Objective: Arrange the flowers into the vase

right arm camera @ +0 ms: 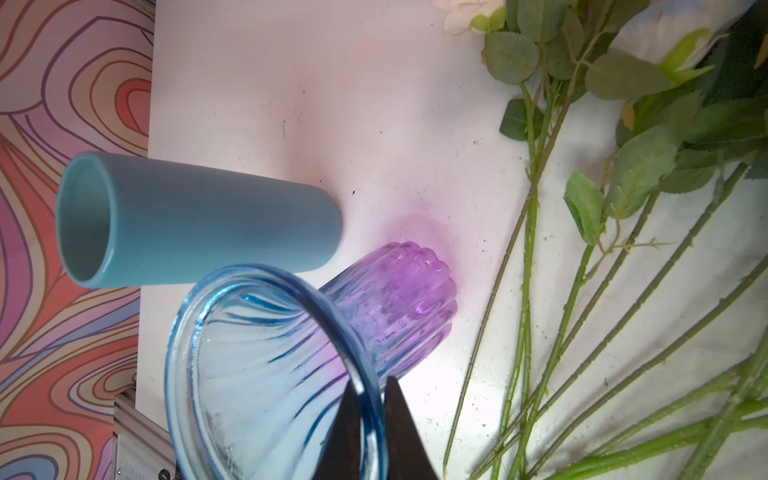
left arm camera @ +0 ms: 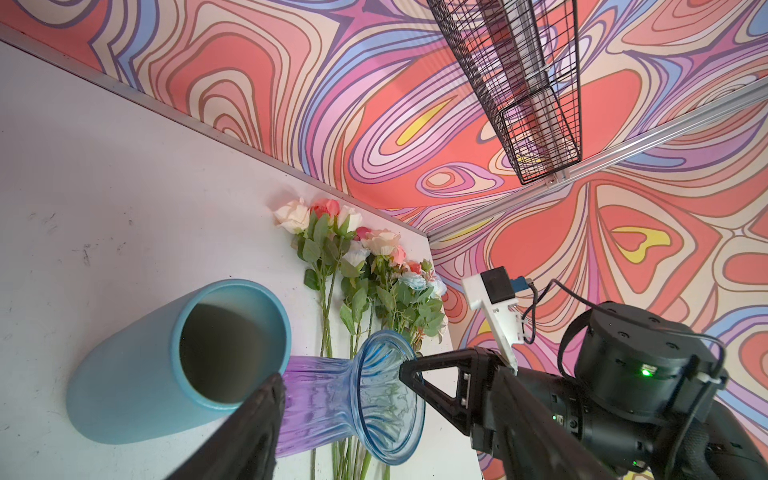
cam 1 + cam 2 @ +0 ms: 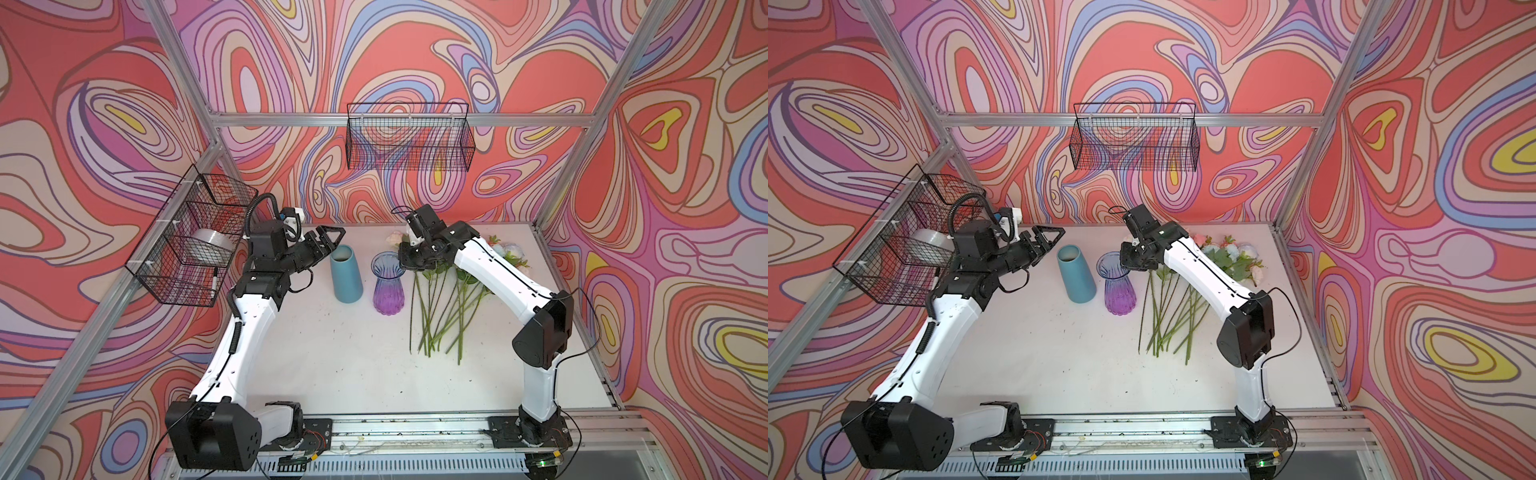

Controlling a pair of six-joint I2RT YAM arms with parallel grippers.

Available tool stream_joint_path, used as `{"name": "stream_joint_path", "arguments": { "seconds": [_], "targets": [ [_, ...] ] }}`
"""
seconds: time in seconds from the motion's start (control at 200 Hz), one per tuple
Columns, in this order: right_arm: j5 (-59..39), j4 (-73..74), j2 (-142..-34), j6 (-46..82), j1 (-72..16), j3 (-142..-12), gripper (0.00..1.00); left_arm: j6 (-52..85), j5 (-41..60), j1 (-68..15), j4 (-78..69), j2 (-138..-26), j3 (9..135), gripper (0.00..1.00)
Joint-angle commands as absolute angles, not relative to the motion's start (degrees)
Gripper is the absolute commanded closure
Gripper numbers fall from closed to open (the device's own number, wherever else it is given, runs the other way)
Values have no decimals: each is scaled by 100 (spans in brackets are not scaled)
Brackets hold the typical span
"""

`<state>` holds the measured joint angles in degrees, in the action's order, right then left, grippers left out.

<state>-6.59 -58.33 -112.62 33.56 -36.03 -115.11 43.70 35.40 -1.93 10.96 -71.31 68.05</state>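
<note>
Flowers lie in a loose bundle on the white tabletop, all on the side of the right fingers that faces away from the left fingers.

Farthest left, outward of the left fingers, a wire basket hangs on the frame with a silvery roll inside it. The left fingers stand wide apart and hold nothing; they are raised above the tabletop and aimed toward the right fingers. Just past their tips stands a blue vase, upright, its mouth near them. Both top views suggest a small gap there, but the left wrist view cannot settle whether the nearer finger touches the rim.

Just beside it, on the side toward the right fingers, stands a glass vase, blue at its flared mouth and purple at its ribbed base, also upright. The two bases are close but apart.

The right fingers are pinched nearly together on the glass vase's rim. In the right wrist view one finger sits inside the mouth and one outside, with the glass wall between them.

Past these fingers, partly under the right arm, the green stems fan toward the tabletop's front edge. The pink, cream and pale-blue blossoms point toward the back wall.
</note>
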Motion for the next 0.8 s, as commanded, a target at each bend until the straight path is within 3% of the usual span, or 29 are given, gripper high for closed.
{"name": "stream_joint_path", "arguments": {
  "seconds": [0.0,0.29,0.446,0.531,0.611,0.716,0.796],
  "targets": [
    [-804,-5902,-11017,3266,-3619,-11474,95,4324,3574,-202,1125,-7061,6820,21],
    [-479,-6075,-10764,3210,-3617,-11645,61,4351,3761,-202,1008,-7019,6812,21],
    [-107,-6099,-10439,3072,-3567,-11702,59,4376,3982,-202,772,-6970,6769,20],
    [659,-6042,-10035,3043,-3458,-11474,59,4429,4241,-202,546,-6902,6767,23],
    [1165,-5570,-9454,2923,-3079,-10695,62,4439,4398,-274,328,-6651,6726,25],
    [933,-4522,-8793,2650,-2281,-9231,68,4097,4033,-717,355,-6259,6600,25],
    [776,-4003,-8689,2149,-2005,-8447,67,3815,3887,-1214,617,-6323,6672,25]
  ]
}}
